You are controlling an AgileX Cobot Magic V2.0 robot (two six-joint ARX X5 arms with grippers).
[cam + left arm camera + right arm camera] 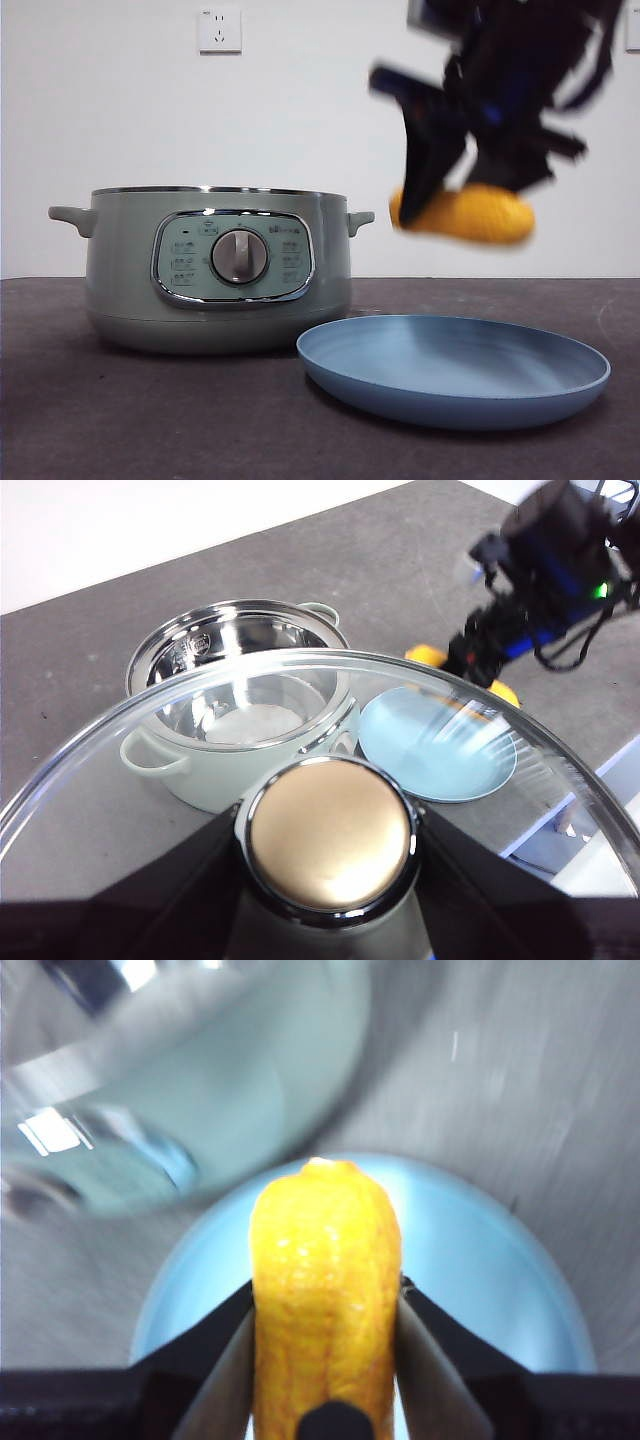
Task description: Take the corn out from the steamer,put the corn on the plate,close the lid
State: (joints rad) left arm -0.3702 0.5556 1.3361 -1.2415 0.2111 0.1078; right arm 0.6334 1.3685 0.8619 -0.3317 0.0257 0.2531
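**Corn held in the air above the plate; lid held clear of the open steamer**

Front view: The steamer (215, 270) stands on the dark counter (100, 420) with no lid on it, its control panel and silver dial (240, 257) facing the camera. The plate (455, 370) lies on the counter just beside the steamer's base, to the viewer's right. Above the plate, well clear of it, the right pincer (450, 195) comes in from the top edge, blurred, and grasps the corn (470, 212), which lies roughly level. A wall socket (220, 30) sits on the white wall behind.

Left wrist view: The left pincer (330, 880) is clenched on the knob (330, 838) of the lid (150, 705), which is held in the air above the counter. Through and past the glass the steamer (230, 770) is seen open, its bright metal inner bowl showing. The plate (440, 745) lies beside it, with the other arm above its far edge, a part of the corn (430, 656) visible beneath it.

Right wrist view: The right pincer (325, 1310) grips the corn (325, 1290) on both sides, the cob pointing away from the camera. The plate (480, 1260) lies directly below; the steamer's rim (150, 1110) appears blurred beyond it.
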